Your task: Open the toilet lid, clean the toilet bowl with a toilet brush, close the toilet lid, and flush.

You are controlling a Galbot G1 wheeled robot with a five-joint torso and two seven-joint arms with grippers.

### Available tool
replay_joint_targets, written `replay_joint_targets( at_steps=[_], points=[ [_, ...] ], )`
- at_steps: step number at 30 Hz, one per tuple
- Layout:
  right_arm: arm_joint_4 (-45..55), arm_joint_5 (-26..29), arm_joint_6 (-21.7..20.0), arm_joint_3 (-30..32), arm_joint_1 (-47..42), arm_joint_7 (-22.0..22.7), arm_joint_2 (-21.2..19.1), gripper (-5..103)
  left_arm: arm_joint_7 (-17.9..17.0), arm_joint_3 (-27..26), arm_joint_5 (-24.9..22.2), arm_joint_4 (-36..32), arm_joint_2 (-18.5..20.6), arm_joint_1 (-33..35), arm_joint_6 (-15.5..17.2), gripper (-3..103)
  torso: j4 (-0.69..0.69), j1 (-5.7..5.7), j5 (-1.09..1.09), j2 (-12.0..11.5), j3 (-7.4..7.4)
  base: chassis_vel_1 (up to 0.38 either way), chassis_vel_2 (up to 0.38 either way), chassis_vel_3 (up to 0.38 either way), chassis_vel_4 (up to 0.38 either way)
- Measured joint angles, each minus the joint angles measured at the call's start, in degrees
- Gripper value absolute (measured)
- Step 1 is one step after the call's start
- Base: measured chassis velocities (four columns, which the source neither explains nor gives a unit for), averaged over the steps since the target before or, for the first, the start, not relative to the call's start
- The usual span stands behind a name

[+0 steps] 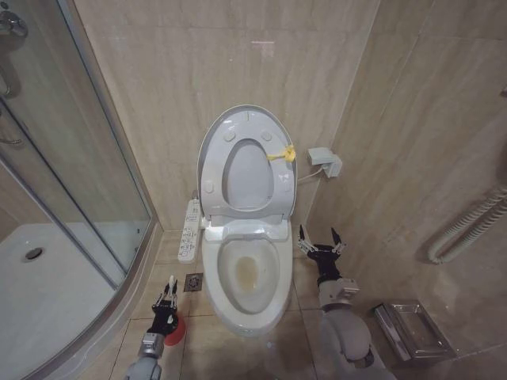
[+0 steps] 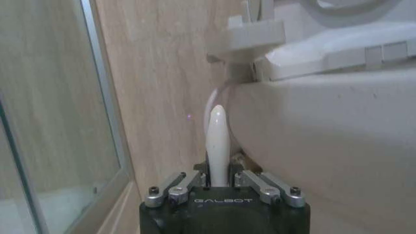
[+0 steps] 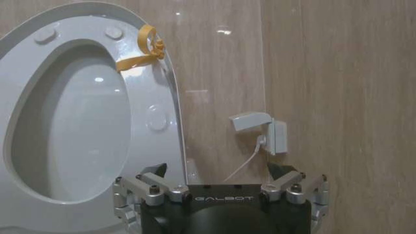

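The toilet lid (image 1: 247,178) stands raised against the wall behind the ring seat (image 1: 238,131), with a yellow loop (image 1: 283,153) at its edge. Below it the toilet bowl (image 1: 245,273) is uncovered and stained yellow inside. Left of the bowl, low over the floor, my left gripper (image 1: 166,291) is shut on the white handle of the toilet brush (image 2: 217,141), above its red holder cup (image 1: 174,329). Beside the bowl's right side my right gripper (image 1: 319,237) is open and holds nothing. In the right wrist view this gripper (image 3: 217,168) faces the lid (image 3: 65,131).
A glass shower screen (image 1: 71,158) and white shower tray (image 1: 47,293) close off the left. The side control panel (image 1: 190,229) and a floor drain (image 1: 194,282) lie near the left arm. A wall box (image 1: 326,161), a hose (image 1: 467,229) and a metal tray (image 1: 412,328) are on the right.
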Motion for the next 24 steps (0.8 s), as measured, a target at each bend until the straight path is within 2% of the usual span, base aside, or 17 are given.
replay_joint_targets(
  at_steps=[5, 10, 12, 13, 22, 23, 24],
  points=[
    [0.0, 0.0, 0.0, 0.0, 0.0, 0.0, 0.0, 100, -0.6, 0.2, 0.2, -0.3, -0.1, 0.7, 0.2, 19, 0.0, 0.0, 0.0, 0.0, 0.0, 0.0, 0.0, 0.0, 0.0],
    [0.0, 0.0, 0.0, 0.0, 0.0, 0.0, 0.0, 100, -1.4, 0.1, 0.6, -3.2, 0.2, 2.9, 3.0, 19, 0.0, 0.0, 0.0, 0.0, 0.0, 0.0, 0.0, 0.0, 0.0],
    [0.0, 0.0, 0.0, 0.0, 0.0, 0.0, 0.0, 100, -1.4, 0.1, 0.6, -3.4, 0.2, 3.1, 3.2, 19, 0.01, 0.0, 0.0, 0.0, 0.0, 0.0, 0.0, 0.0, 0.0],
    [0.0, 0.0, 0.0, 0.0, 0.0, 0.0, 0.0, 100, -1.5, -0.2, 0.7, -4.1, 0.3, 3.6, 3.5, 36, 0.0, 0.0, 0.0, 0.0, 0.0, 0.0, 0.0, 0.0, 0.0],
    [0.0, 0.0, 0.0, 0.0, 0.0, 0.0, 0.0, 100, -1.6, -1.7, 1.3, -7.4, 0.1, 6.7, 4.7, 36, 0.0, 0.0, 0.0, 0.0, 0.0, 0.0, 0.0, 0.0, 0.0],
    [0.0, 0.0, 0.0, 0.0, 0.0, 0.0, 0.0, 100, -1.7, -2.0, 1.6, -8.0, 0.0, 7.3, 4.7, 69, 0.0, 0.0, 0.0, 0.0, 0.0, 0.0, 0.0, 0.0, 0.0],
    [0.0, 0.0, 0.0, 0.0, 0.0, 0.0, 0.0, 100, -1.7, -2.3, 1.9, -8.4, 0.0, 7.7, 4.7, 69, 0.0, 0.0, 0.0, 0.0, 0.0, 0.0, 0.0, 0.0, 0.0]
  ],
)
